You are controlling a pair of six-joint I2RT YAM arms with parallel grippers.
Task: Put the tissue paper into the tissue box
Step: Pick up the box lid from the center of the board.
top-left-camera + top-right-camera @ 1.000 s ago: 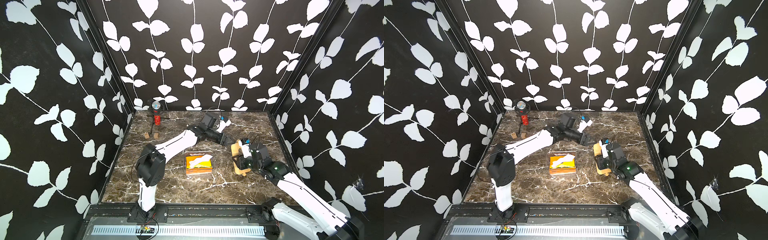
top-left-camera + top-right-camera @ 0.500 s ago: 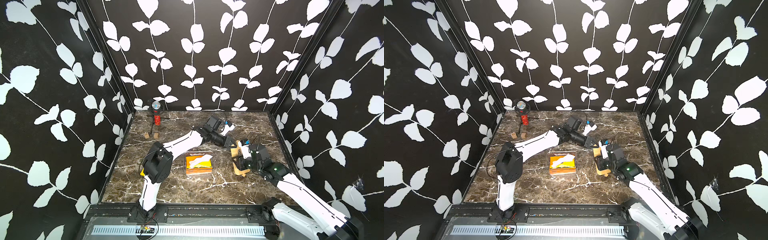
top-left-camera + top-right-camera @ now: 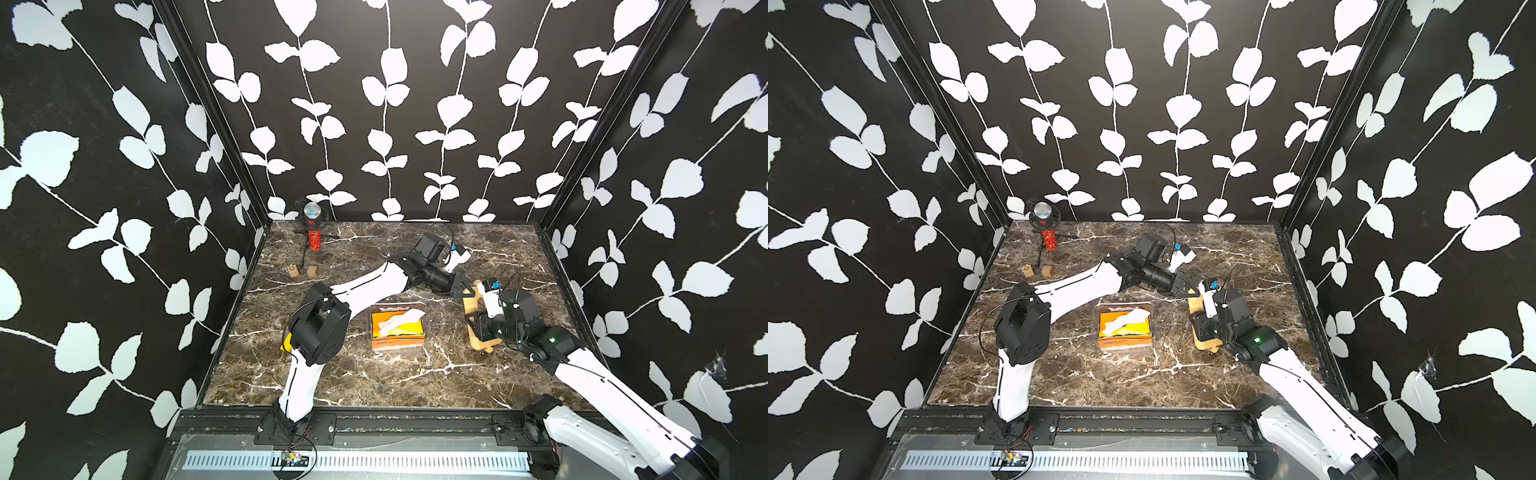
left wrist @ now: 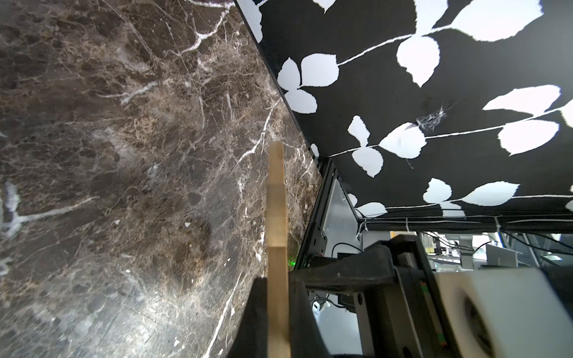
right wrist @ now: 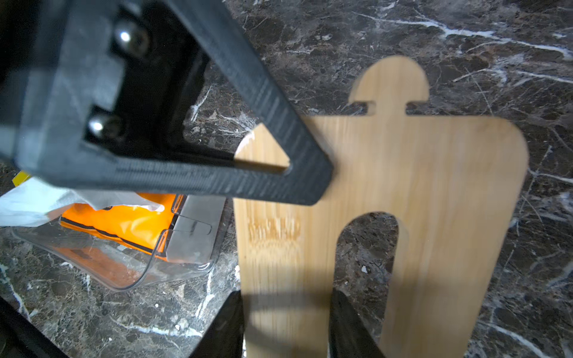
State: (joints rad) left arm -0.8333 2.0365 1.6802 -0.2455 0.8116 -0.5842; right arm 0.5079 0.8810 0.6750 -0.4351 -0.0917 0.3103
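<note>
Right wrist: left pincer (image 5: 310,183), right pincer (image 5: 285,313) tight on lid (image 5: 418,186), tissue paper (image 5: 133,223) beside.

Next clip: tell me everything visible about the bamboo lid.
The bamboo lid is a flat, light wooden panel with rounded corners, a long oval slot and a notched, rounded tab at one end. It is held steeply tilted beside the clear tissue box, not on it. The left gripper pinches one corner; the right gripper clamps the strip beside the slot.

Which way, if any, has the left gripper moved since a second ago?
Yes. The left gripper shifted away from the microphone, toward the wooden lid, and shut on its far corner.
</note>
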